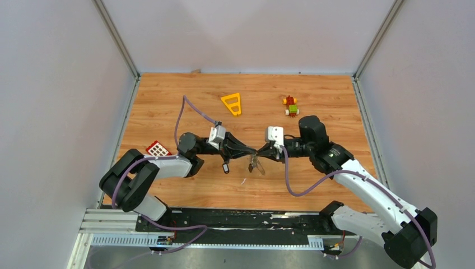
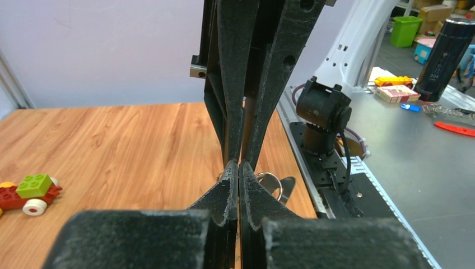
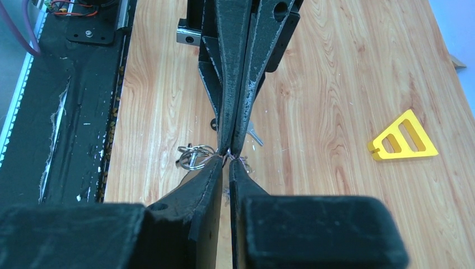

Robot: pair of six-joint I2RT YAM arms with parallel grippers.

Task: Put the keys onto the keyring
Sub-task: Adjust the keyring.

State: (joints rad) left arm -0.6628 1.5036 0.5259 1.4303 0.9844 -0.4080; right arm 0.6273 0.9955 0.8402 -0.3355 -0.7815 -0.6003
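My left gripper (image 1: 253,151) and right gripper (image 1: 262,153) meet tip to tip above the middle of the table. Both are shut. A thin silver wire of the keyring (image 1: 256,164) is pinched where the tips meet, and the loop hangs just under them. In the right wrist view, small silver rings (image 3: 193,156) of the keys hang off that wire, left of my right gripper (image 3: 227,158). The left wrist view shows one ring (image 2: 273,182) behind my left gripper (image 2: 239,164). A key with a black tag (image 1: 226,167) lies on the wood under the left arm.
A yellow plastic triangle frame (image 1: 232,103) lies at the back centre. A red-green-yellow toy block figure (image 1: 290,105) sits at the back right. A red and white grid piece (image 1: 158,148) lies by the left arm. The black rail (image 1: 235,221) runs along the near edge.
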